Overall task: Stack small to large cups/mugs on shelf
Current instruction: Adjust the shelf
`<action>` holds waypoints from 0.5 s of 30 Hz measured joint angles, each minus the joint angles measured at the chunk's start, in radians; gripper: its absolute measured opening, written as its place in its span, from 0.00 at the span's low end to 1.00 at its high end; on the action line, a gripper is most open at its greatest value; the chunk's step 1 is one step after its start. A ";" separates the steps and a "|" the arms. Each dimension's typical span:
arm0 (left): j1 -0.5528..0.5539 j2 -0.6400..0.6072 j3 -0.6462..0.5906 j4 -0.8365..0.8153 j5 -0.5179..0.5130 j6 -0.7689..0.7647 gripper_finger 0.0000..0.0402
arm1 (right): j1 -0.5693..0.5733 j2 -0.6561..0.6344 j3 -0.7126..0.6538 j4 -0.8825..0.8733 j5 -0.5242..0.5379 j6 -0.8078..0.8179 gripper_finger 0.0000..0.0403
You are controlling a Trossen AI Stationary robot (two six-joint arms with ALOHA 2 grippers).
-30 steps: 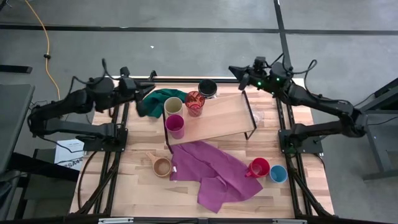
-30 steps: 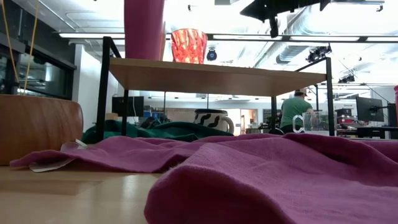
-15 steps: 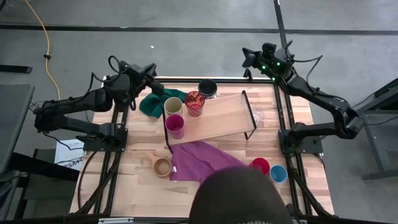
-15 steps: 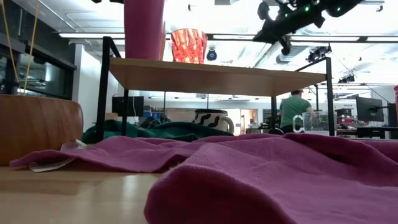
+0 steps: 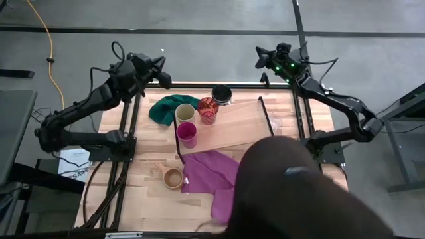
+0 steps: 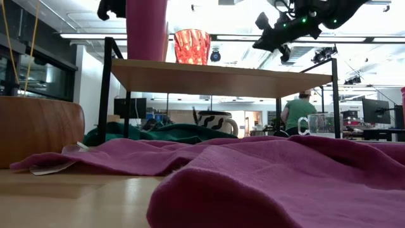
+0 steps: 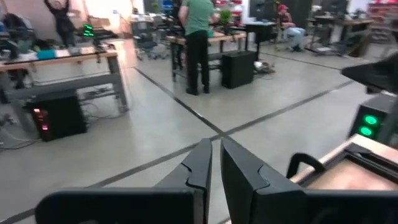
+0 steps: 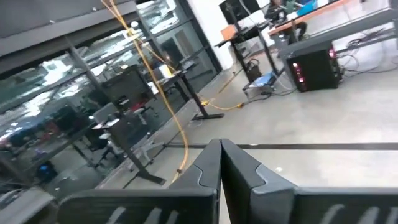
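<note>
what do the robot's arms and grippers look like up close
Both arms are dark, near black, built of slim tubular links with thicker rounded joints and loose black cables looping along them. The right arm carries small green lights near its wrist. Each ends in a two-finger gripper: the left gripper and right gripper both have flat, matte black, wedge-shaped fingers tapering to narrow tips, mounted on a broad dark crossbar.

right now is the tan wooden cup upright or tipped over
Upright. In the high view the tan wooden cup shows its round open mouth facing up, standing on the table beside the purple cloth.
</note>
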 joint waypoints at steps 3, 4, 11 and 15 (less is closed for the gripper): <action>0.048 0.005 0.000 -0.029 0.073 -0.011 0.06 | -0.012 0.026 0.000 0.003 0.016 0.002 0.00; 0.064 0.006 0.000 -0.040 0.084 -0.017 0.06 | -0.017 0.037 0.000 0.011 0.019 0.003 0.00; 0.150 0.011 0.000 -0.107 0.140 -0.059 0.06 | -0.079 0.090 0.000 0.045 -0.040 0.052 0.00; 0.173 0.011 0.000 -0.140 0.152 -0.071 0.06 | -0.099 0.120 0.000 0.046 -0.067 0.065 0.00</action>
